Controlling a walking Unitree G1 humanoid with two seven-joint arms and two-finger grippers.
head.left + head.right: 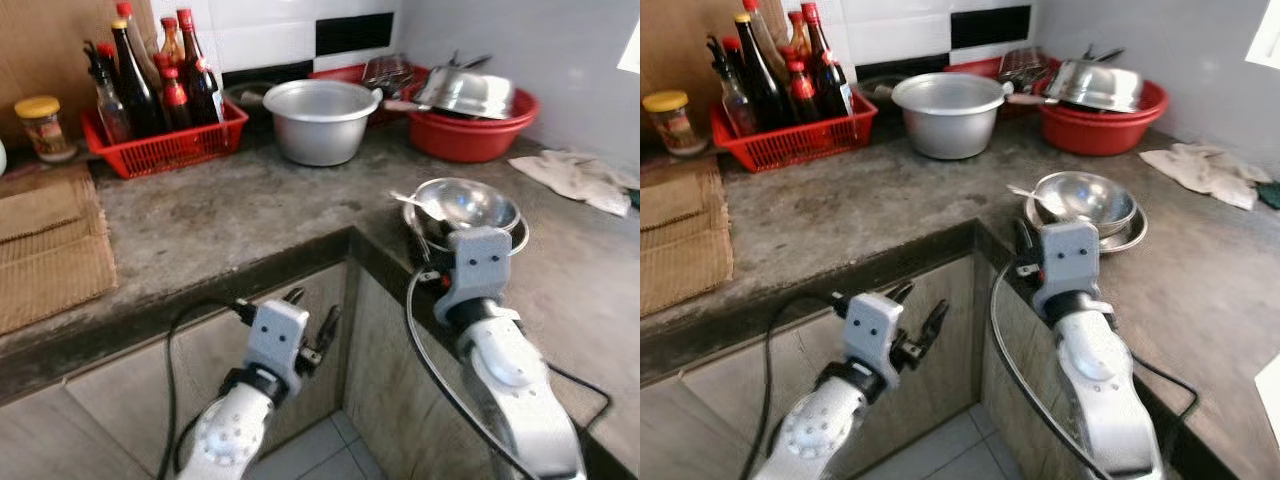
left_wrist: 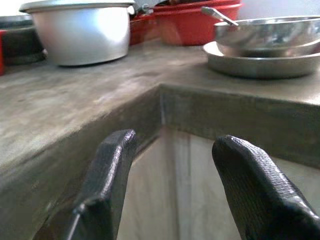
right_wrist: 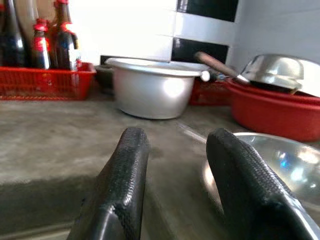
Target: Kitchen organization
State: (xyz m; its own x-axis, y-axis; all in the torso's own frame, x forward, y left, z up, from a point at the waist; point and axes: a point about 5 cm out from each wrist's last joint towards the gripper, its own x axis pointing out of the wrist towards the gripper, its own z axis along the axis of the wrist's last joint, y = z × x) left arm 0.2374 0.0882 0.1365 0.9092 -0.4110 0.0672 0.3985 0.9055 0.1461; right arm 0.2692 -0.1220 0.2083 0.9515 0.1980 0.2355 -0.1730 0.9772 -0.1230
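Note:
A steel bowl with a spoon in it rests on a steel plate near the inner corner of the grey concrete counter. My right gripper hovers low over the counter edge just left of the bowl, open, with nothing between its fingers. My left gripper is open too and hangs below the counter edge in front of the cabinet front, pointing at the corner. An aluminium pot stands at the back of the counter.
A red basket of sauce bottles and a yellow-lidded jar stand at the back left. A red basin holding steel ware is at the back right. A cloth lies on the right, a flattened piece of cardboard on the left.

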